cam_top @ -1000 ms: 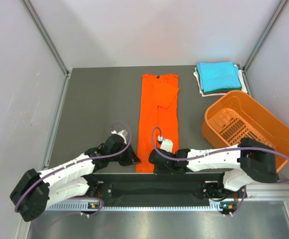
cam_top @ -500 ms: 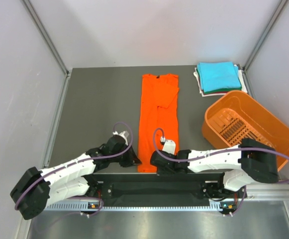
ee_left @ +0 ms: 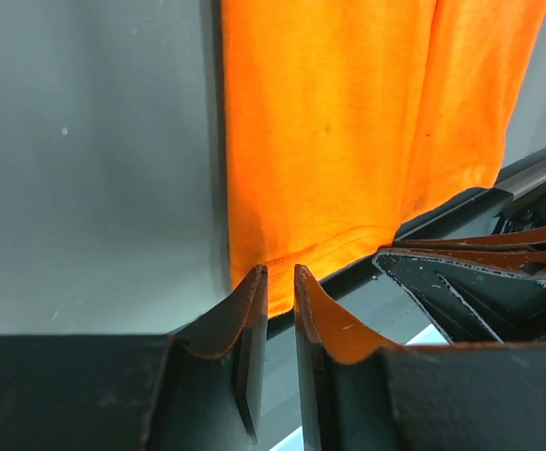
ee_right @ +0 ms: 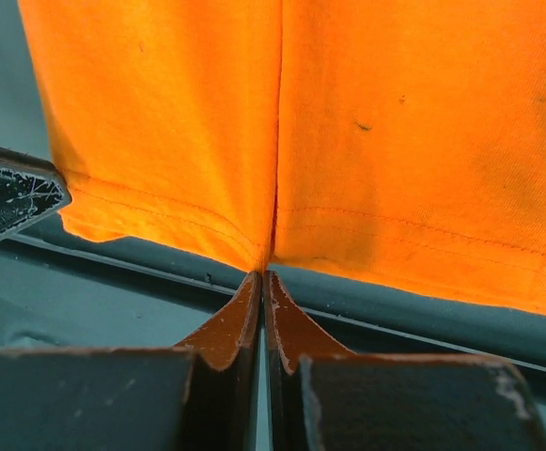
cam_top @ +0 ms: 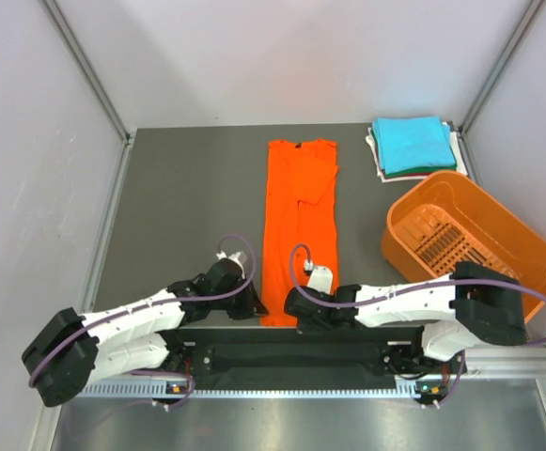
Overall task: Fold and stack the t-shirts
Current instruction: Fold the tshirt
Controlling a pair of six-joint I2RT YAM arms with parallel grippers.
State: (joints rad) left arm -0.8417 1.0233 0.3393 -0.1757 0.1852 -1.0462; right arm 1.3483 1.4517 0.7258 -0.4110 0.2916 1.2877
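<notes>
The bright orange t-shirt (cam_top: 296, 216) lies in a long narrow strip down the middle of the table, hem at the near edge. My left gripper (cam_top: 252, 305) is at the hem's near left corner; in the left wrist view its jaws (ee_left: 277, 272) stand narrowly apart with the corner of the shirt (ee_left: 348, 141) between the tips. My right gripper (cam_top: 294, 315) is at the hem; in the right wrist view (ee_right: 265, 274) it is shut on the hem of the shirt (ee_right: 395, 141), with a crease running up from the tips. A folded turquoise t-shirt (cam_top: 412, 143) tops a stack at the back right.
An orange slotted plastic basket (cam_top: 526, 246) stands at the right, in front of the stack. White (cam_top: 373, 148) and dark cloth edges show under the turquoise shirt. The table's near edge rail (ee_right: 423, 319) runs just under the hem. Grey table (cam_top: 188, 207) lies left of the shirt.
My left gripper has barely moved at the shirt's near left corner. My right gripper has shifted slightly along the hem. The shirt's near end has shifted slightly right.
</notes>
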